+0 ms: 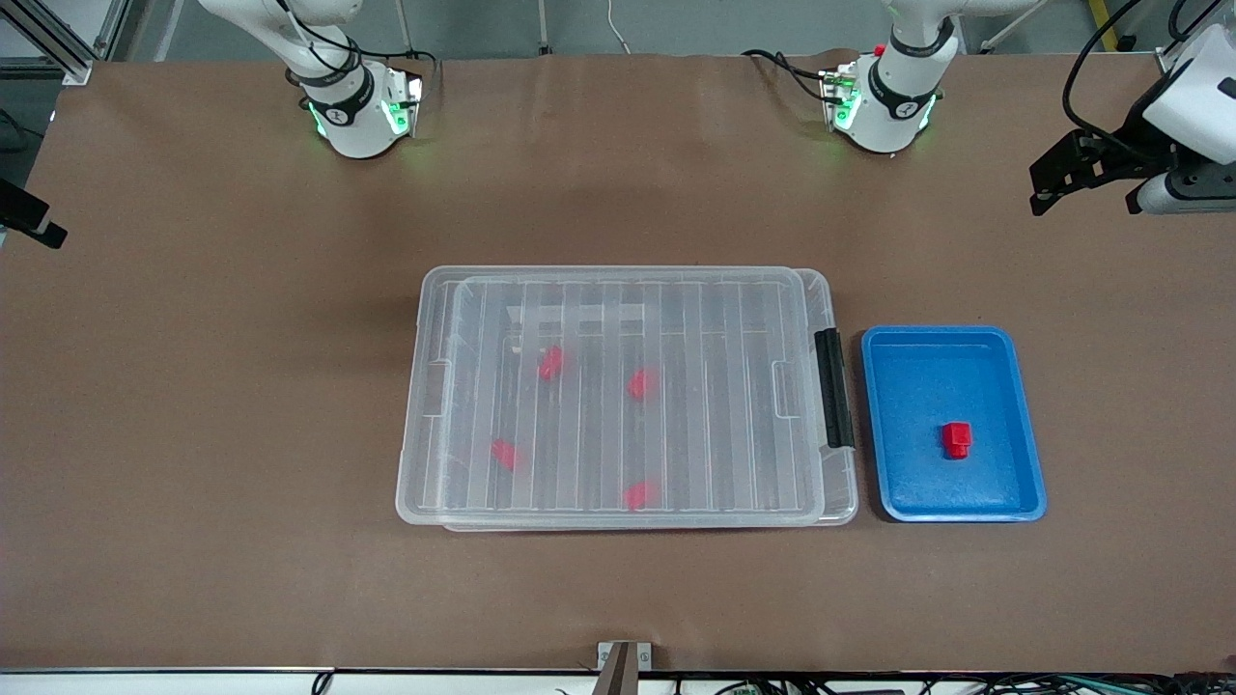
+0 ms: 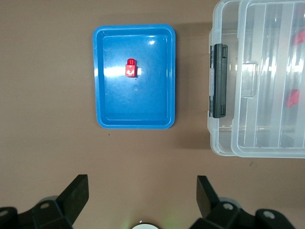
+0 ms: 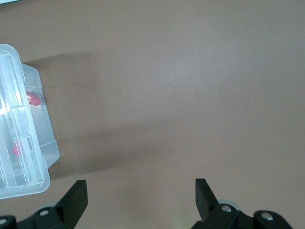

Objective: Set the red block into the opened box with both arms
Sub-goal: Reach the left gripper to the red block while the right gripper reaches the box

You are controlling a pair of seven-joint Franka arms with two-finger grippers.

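Plastic and light, the red block [image 1: 957,439] lies in the blue tray [image 1: 1024,434] below the left end effector [image 2: 140,191], whose jaws are spread wide and empty; pinch its flat sides. Beside the tray sits the box [image 1: 618,280] with its lid [image 1: 734,319] on, and the right end effector [image 3: 140,191], spread and empty, waits off the box's other end.

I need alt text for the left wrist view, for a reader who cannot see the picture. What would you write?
A small red block lies alone in a blue tray on a brown table. Beside the tray stands a clear plastic box with its ribbed lid on and a black latch bar facing the tray. The left gripper hangs open over bare table.
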